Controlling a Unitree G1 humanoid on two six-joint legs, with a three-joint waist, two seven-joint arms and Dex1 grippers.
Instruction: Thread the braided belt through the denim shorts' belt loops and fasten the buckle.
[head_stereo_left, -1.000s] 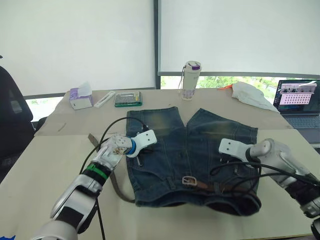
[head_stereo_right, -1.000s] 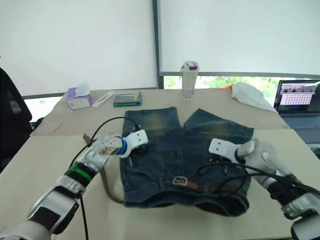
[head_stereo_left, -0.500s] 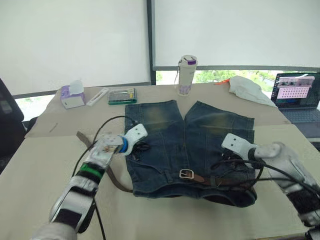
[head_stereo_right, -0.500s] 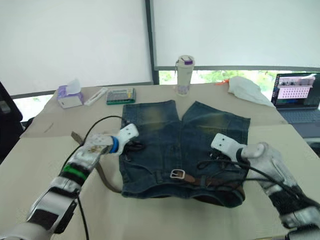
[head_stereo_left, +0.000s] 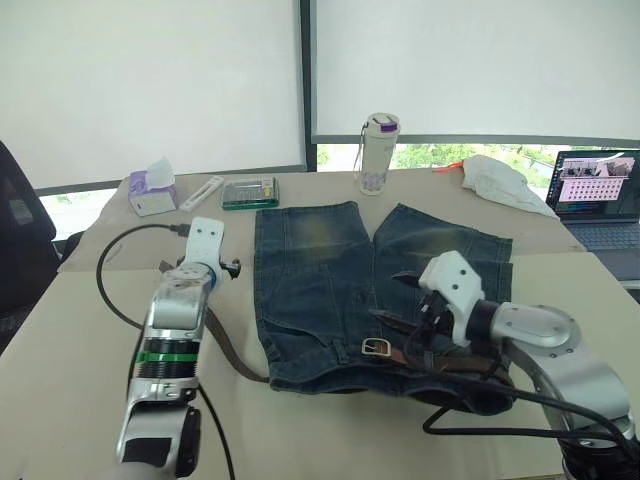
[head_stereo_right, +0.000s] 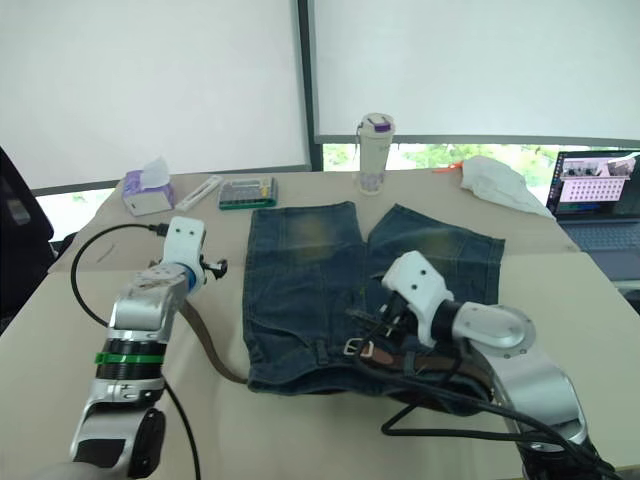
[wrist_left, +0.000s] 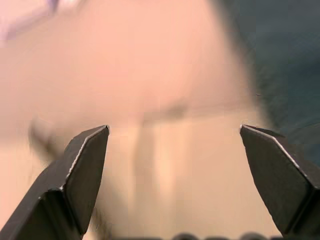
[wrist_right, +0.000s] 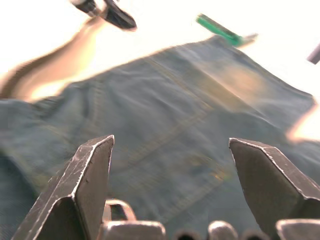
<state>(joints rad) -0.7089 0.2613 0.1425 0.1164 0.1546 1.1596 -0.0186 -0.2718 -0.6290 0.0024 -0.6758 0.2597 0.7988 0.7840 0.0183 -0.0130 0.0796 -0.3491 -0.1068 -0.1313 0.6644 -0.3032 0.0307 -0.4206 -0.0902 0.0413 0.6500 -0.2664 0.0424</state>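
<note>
Partly hidden by the spread-fingered right gripper (wrist_right: 170, 200), braided belt (head_stereo_left: 225, 345) crosses denim shorts (head_stereo_left: 320, 270) — left gripper (wrist_left: 175, 170) likewise spread.

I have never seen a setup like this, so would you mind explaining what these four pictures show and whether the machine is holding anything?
It is a humanoid robot with two arms. Two pictures come from its head camera, looking down on a table. The other two look along each wrist's two black fingers. Denim shorts lie flat, with a brown belt along the waistband and its silver buckle near the middle. The left gripper hovers open over bare table beside the shorts. The right gripper is open above the denim. Neither holds anything.
</note>
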